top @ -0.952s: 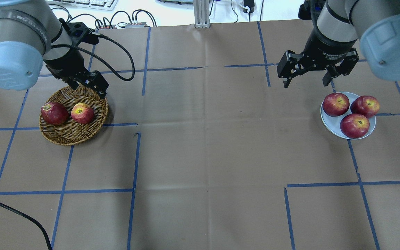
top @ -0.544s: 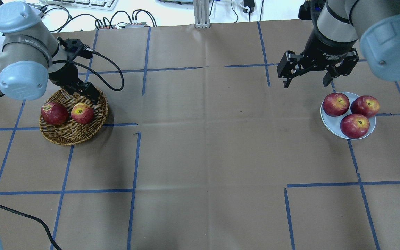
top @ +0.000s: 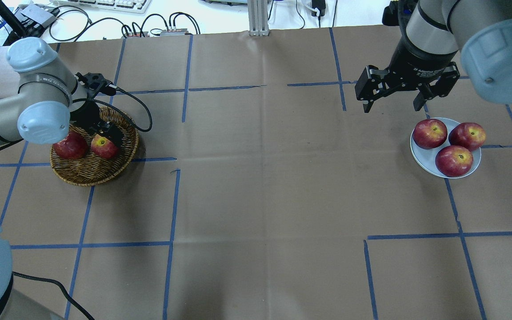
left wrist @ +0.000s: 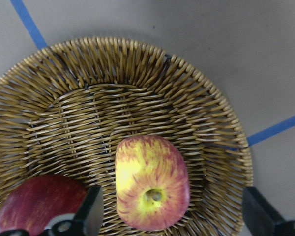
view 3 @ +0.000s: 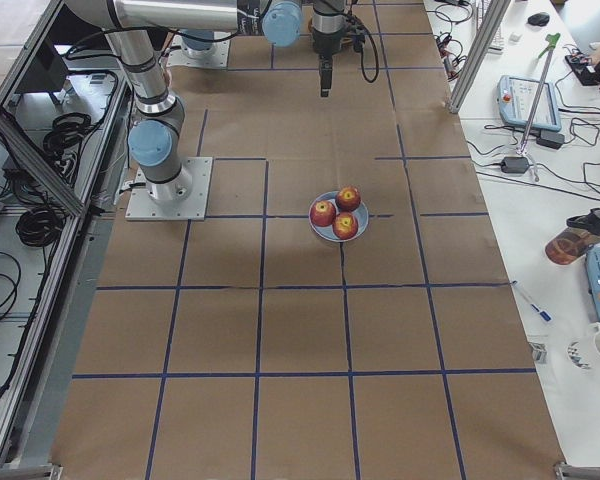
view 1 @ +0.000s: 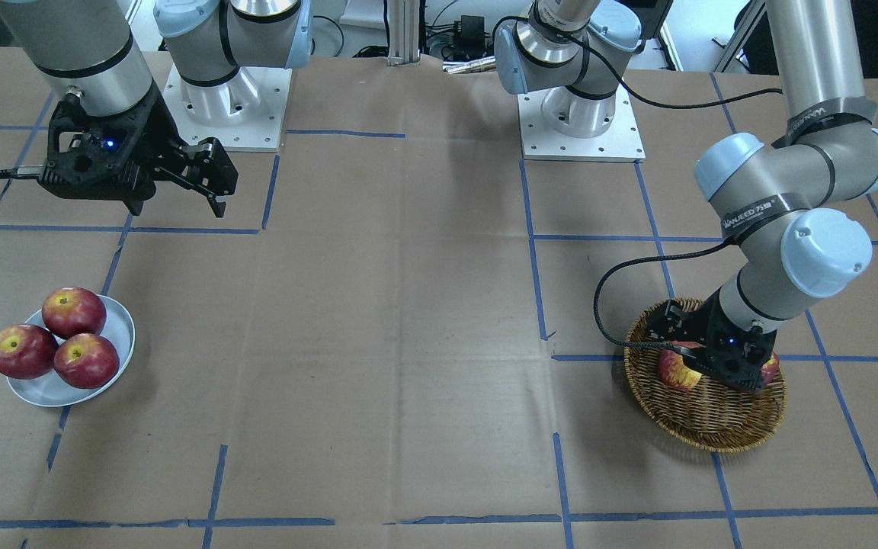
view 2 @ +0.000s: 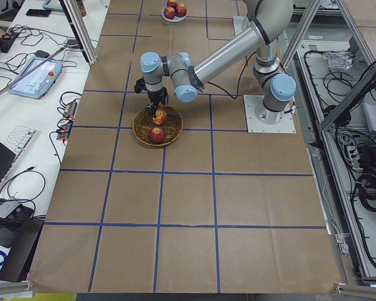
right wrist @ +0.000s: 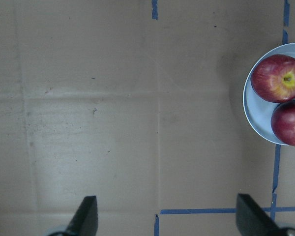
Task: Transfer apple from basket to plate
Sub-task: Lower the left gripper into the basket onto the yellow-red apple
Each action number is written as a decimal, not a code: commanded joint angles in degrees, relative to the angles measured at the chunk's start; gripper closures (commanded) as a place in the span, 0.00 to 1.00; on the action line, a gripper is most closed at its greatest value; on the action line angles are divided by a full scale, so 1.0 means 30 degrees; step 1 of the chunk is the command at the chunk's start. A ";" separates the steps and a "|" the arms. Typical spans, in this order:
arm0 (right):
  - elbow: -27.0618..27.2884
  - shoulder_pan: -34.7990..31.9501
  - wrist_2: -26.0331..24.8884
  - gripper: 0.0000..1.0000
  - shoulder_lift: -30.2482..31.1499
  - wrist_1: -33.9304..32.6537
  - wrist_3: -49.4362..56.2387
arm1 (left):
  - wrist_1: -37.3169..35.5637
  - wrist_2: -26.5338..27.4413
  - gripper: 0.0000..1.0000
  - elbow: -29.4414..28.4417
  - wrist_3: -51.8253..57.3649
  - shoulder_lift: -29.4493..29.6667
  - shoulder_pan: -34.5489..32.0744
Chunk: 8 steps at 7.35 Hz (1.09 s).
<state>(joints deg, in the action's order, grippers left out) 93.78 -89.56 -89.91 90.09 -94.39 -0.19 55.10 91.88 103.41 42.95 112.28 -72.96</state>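
The apple, light red with yellow streaks, lies in the wicker basket at the table's left. It also shows in the left wrist view, stem hollow up. My left gripper is open and low over the basket, with its fingers on either side of the apple, apart from it. My right gripper is open and empty, hovering just beyond the pale blue-white plate. The plate holds three dark red apples.
A darker red apple lies in the basket beside the streaked one, close to the left finger. The plate's three apples cover most of it. Blue tape lines cross the brown table cover. A black cable loops from the left wrist.
My left arm has come down and forward. Its gripper moved from the basket's far rim down over the streaked apple. The right arm has not moved.
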 commanded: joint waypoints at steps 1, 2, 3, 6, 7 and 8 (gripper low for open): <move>0.0000 0.0001 0.0000 0.00 0.0000 0.0000 -0.0023 | -0.0640 0.0018 0.01 0.0390 -0.0020 0.0568 0.0032; 0.0000 0.0001 0.0000 0.00 0.0000 0.0000 -0.0023 | -0.0670 0.0018 0.02 0.0479 -0.0020 0.0773 0.0061; 0.0000 0.0001 0.0000 0.00 0.0000 0.0000 0.0006 | -0.0902 0.0018 0.10 0.0509 -0.0049 0.0776 0.0061; 0.0000 0.0001 0.0000 0.00 0.0000 0.0000 0.0006 | -0.0934 0.0862 0.54 0.0480 0.0038 0.0893 0.0061; 0.0000 0.0001 -0.0029 0.00 0.0000 0.0000 -0.0023 | -0.0760 0.0954 0.59 0.0161 -0.0078 0.0545 0.0003; 0.0000 0.0001 0.0000 0.00 0.0000 0.0000 -0.0023 | -0.0265 0.1216 0.59 0.0013 -0.1326 0.0019 -0.0259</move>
<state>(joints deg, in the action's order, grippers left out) 93.78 -89.56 -89.95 90.09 -94.39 -0.24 52.99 94.60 104.13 41.96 113.92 -73.06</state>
